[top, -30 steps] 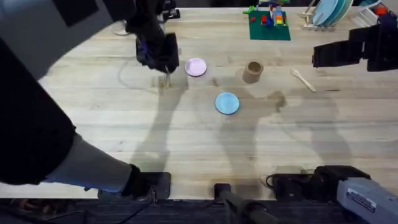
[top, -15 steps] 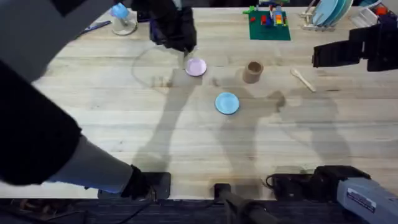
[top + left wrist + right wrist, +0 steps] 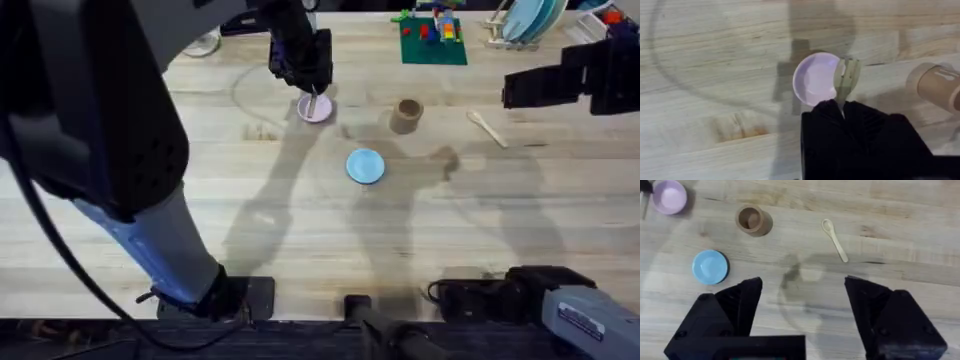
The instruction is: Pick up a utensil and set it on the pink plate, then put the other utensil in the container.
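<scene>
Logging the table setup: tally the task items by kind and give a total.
Plates: 2, pink and blue
Utensils: 2, fork held by the left pincer, spoon lying on the table
Cups: 1, brown cup
Total: 5

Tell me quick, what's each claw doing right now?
Left gripper: shut on the fork, above the pink plate.
Right gripper: open, holding nothing.
</scene>
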Controlling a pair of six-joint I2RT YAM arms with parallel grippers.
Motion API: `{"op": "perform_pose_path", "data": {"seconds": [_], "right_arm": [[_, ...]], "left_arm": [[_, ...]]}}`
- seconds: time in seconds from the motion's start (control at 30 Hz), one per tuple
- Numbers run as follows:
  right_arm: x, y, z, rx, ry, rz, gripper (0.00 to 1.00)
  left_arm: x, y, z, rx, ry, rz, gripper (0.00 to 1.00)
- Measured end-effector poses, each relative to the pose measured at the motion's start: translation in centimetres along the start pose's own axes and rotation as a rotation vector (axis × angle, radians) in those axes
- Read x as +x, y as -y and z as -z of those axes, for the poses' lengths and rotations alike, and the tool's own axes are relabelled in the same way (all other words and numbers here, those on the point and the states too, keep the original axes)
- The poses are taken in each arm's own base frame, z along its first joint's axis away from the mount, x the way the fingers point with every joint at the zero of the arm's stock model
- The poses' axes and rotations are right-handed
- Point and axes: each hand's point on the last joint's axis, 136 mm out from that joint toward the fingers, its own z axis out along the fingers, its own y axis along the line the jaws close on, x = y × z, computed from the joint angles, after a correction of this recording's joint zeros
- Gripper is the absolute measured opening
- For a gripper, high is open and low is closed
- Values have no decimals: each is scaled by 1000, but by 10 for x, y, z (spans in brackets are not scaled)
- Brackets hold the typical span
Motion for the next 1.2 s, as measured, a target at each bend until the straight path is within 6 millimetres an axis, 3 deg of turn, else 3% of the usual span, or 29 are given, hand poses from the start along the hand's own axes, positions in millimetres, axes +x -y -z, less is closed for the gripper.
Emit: {"op": "perform_pose_path", "data": {"seconds": [0.17,0.47,0.63,0.87,1.2], "right_arm": [[0,0,0,0,0,0,994],[0,0,0,0,-2,0,994],[0,0,0,0,-2,0,995],[1,0,0,0,-3,0,994],[1,0,0,0,-3,0,994]], "left_arm": [[-3,-3,-14,-16,-7,-9,41],[-1,-10,-56,-37,-61,-10,41],[-3,-10,-55,-38,-54,-15,50],[-3,-11,-55,-44,-53,-22,245],[8,-14,-49,-61,-107,-16,396]]}}
